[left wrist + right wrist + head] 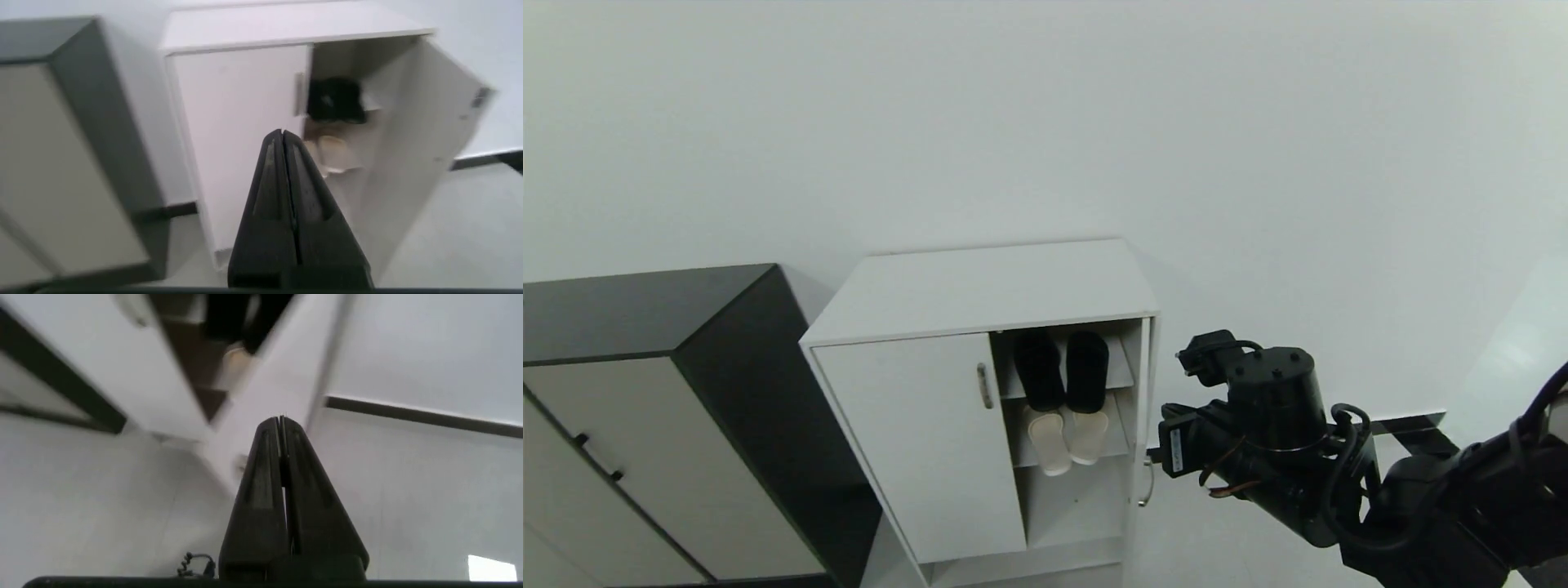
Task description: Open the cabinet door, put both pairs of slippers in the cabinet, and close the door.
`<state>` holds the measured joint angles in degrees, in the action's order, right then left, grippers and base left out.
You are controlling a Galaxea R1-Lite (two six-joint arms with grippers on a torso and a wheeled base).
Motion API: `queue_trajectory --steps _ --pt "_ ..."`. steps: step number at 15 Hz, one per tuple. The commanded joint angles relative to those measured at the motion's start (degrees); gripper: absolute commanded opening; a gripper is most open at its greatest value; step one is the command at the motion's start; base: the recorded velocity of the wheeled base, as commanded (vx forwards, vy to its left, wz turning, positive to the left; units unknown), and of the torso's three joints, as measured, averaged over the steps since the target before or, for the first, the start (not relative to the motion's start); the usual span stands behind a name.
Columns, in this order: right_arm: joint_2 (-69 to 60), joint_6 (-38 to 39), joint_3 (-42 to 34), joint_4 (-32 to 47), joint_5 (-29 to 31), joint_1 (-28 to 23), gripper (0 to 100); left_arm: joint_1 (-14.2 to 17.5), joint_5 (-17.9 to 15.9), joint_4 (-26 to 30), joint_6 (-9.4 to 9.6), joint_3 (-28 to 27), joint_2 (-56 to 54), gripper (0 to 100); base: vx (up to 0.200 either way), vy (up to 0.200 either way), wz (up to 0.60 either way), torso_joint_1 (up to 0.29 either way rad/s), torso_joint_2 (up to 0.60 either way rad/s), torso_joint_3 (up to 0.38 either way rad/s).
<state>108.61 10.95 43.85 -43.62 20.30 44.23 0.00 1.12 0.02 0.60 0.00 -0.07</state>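
Note:
A white cabinet [980, 286] stands against the wall, its left door [923, 441] closed and its right door [1145, 392] swung open, seen edge-on. A black pair of slippers [1062, 367] lies on the upper shelf and a white pair [1066, 437] on the shelf below. My right gripper [1153, 451] is shut, its tip against the outer face of the open door just above the handle [1147, 483]. In the right wrist view the shut right gripper [282, 423] points at the door [278, 367]. My left gripper [283, 135] is shut and empty, hanging back in front of the cabinet [245, 98].
A dark cabinet with pale doors [645, 392] stands close on the white cabinet's left. A dark baseboard [1413, 425] runs along the wall at the right. Pale floor [1217, 539] lies open to the right of the open door.

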Motion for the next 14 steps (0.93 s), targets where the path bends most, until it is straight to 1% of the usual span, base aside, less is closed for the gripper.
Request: queue_trajectory --steps 1,3,5,9,13,14 --pt "0.38 -0.05 -0.43 -0.77 -0.08 -0.02 0 0.0 0.02 -0.02 0.02 0.0 0.07 0 0.0 0.0 0.0 0.0 0.0 0.0" --pt "0.47 -0.22 -0.43 -1.12 0.01 -0.19 0 0.0 0.02 -0.02 0.02 0.0 0.07 0 0.0 0.0 0.0 0.0 0.0 0.0" --pt "0.38 -2.42 -1.75 -1.29 0.01 -0.63 0 0.0 0.02 -0.02 0.02 0.0 0.07 0 0.0 0.0 0.0 0.0 0.0 0.0" --pt "1.87 -6.38 -3.86 -2.52 0.01 -3.36 0 0.0 -0.07 -0.02 0.02 0.0 0.07 0 0.0 0.0 0.0 0.0 0.0 0.0" --pt "5.12 -6.29 -3.16 -2.96 0.01 -4.24 0 0.0 -0.07 -0.02 0.02 0.0 0.07 0 0.0 0.0 0.0 0.0 0.0 0.0" --pt "6.53 -6.2 -3.07 -4.72 -0.17 -4.24 0 0.0 -0.07 -0.02 0.02 0.0 0.07 0 0.0 0.0 0.0 0.0 0.0 0.0"
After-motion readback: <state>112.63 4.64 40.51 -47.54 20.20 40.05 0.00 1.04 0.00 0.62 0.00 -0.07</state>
